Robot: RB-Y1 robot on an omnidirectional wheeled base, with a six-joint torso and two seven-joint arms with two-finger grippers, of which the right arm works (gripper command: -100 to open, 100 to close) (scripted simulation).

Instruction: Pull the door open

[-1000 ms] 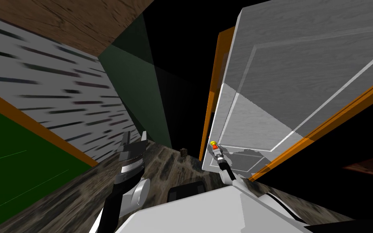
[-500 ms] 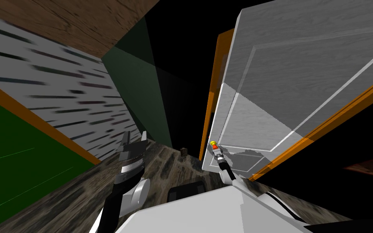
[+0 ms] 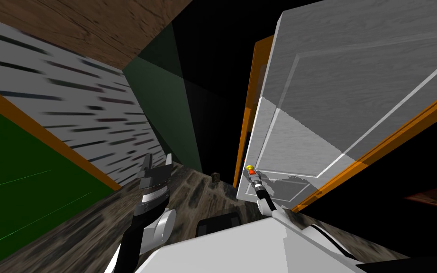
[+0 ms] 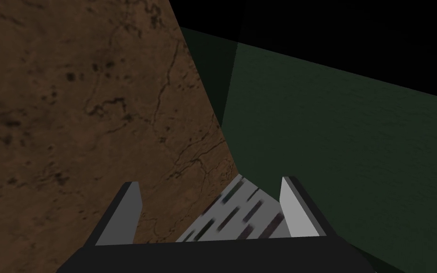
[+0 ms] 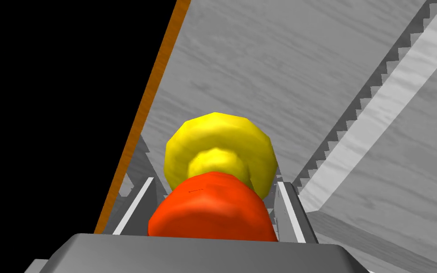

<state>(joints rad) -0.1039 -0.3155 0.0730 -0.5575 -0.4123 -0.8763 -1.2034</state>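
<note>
Right tool [image 3: 252, 176] is gripping the door's knob [image 5: 213, 215]. In the right wrist view its two fingers [image 5: 289, 208] are pressing the sides of the orange-red knob, with the yellow base [image 5: 220, 137] sitting behind it against the grey door [image 3: 355, 85]. So the grasp is looking done. The door is standing to the robot's right front, with the knob near its free edge, just past the right forearm in the head view. The orange frame [image 3: 243, 142] is showing as a strip beside that free edge, with a black area [image 3: 222, 47] lying beyond it. The wrist view is showing the same orange strip and black right next to the knob. The door is cracked off the frame; reading it as already ajar, so the pull itself is looking under way. Left tool [image 3: 158, 159] is idling, raised over the mottled floor [image 3: 189, 189] on the robot's left, well apart from the door, fingers spread with nothing between them. Next move is likely needing a steady draw along the door's arc, since the round knob could be slipping out of thin fingers.
</note>
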